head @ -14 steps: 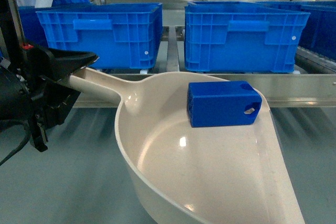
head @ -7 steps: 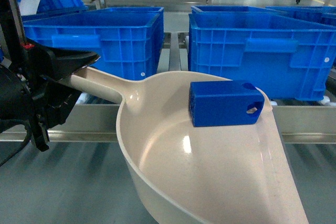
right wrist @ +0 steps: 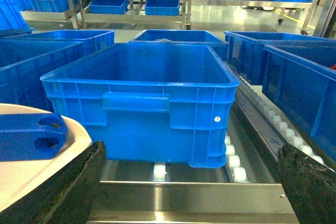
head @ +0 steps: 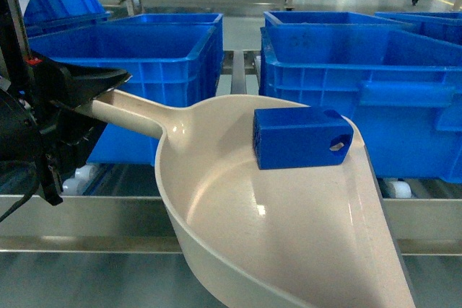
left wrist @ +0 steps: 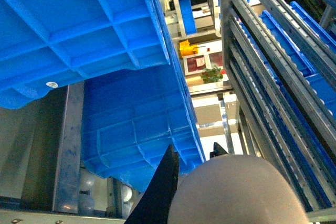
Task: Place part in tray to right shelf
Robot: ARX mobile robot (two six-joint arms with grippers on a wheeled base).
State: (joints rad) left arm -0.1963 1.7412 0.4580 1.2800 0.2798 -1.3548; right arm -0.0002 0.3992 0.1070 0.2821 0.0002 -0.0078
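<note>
Left gripper (head: 101,91) is clamped on the handle of the cream-white scoop tray (head: 216,200), at the left of the head view, holding the tray up level. Blue block part (head: 302,137) lies inside the tray near its far right rim, slotted end facing right, plain end face toward the left. Tray bowl overhangs the steel front rail (head: 86,221) of the right shelf; rail runs under the tray, white rollers (head: 395,188) visible behind it. Two large blue crates sit on the rack just beyond the tray: left crate (head: 144,63), right crate (head: 375,84).

Right wrist view: the part (right wrist: 29,136) on the tray rim at lower left, empty blue crate (right wrist: 152,98) straight ahead on rollers. Right gripper (right wrist: 191,182): dark fingers (right wrist: 79,187) at both lower corners stand wide apart, nothing between them.

Left wrist view: tray handle end (left wrist: 236,192) fills the bottom, one black finger (left wrist: 160,190) beside it, crate undersides above.
</note>
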